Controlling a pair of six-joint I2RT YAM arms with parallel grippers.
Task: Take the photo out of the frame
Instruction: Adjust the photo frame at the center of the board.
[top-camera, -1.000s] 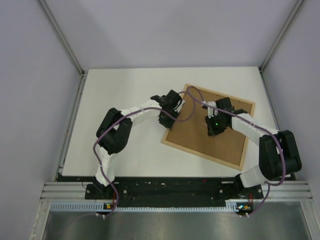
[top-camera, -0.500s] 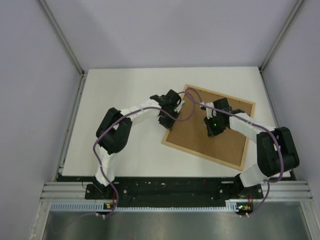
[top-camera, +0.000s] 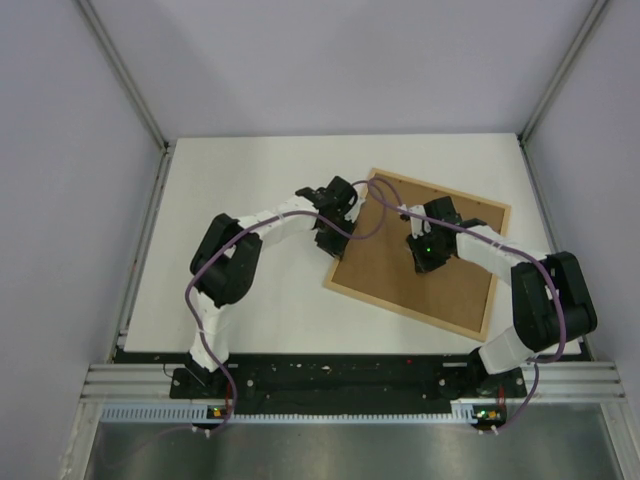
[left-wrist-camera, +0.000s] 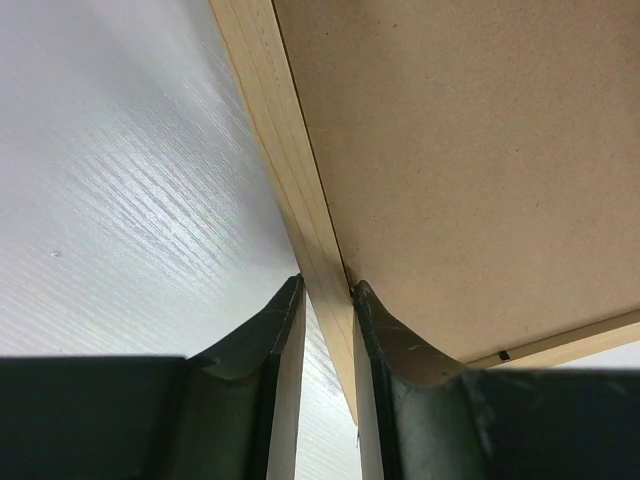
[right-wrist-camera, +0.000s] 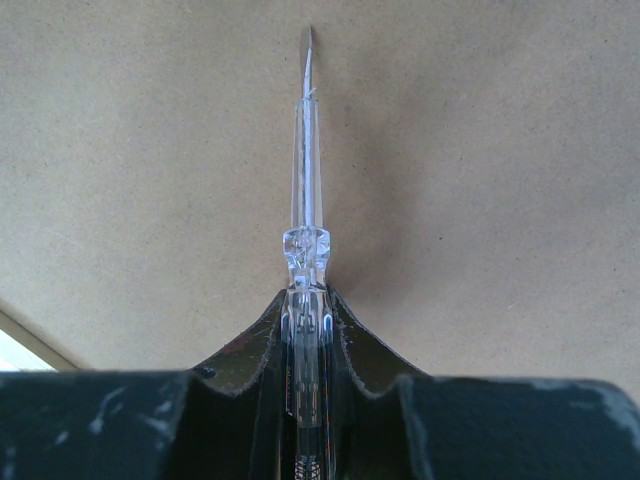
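On surface (left-wrist-camera: 120, 200), frame (left-wrist-camera: 285, 150) face-down, brown backing (right-wrist-camera: 480, 150) up; left tool (left-wrist-camera: 327, 290) pinches its rim, right tool (right-wrist-camera: 306, 300) pinches screwdriver (right-wrist-camera: 306, 190) above backing.

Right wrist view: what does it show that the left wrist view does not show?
Only the right wrist view: the right gripper is shut on a clear tool with a flat metal tip, which points out over the board. Whether the tip touches it cannot be told.
Only the left wrist view: the left gripper has one finger on each side of the light-wood edge of the frame, near a corner, and the white table lies beside it.
Both: the frame's brown back, facing up. The photo is in neither.
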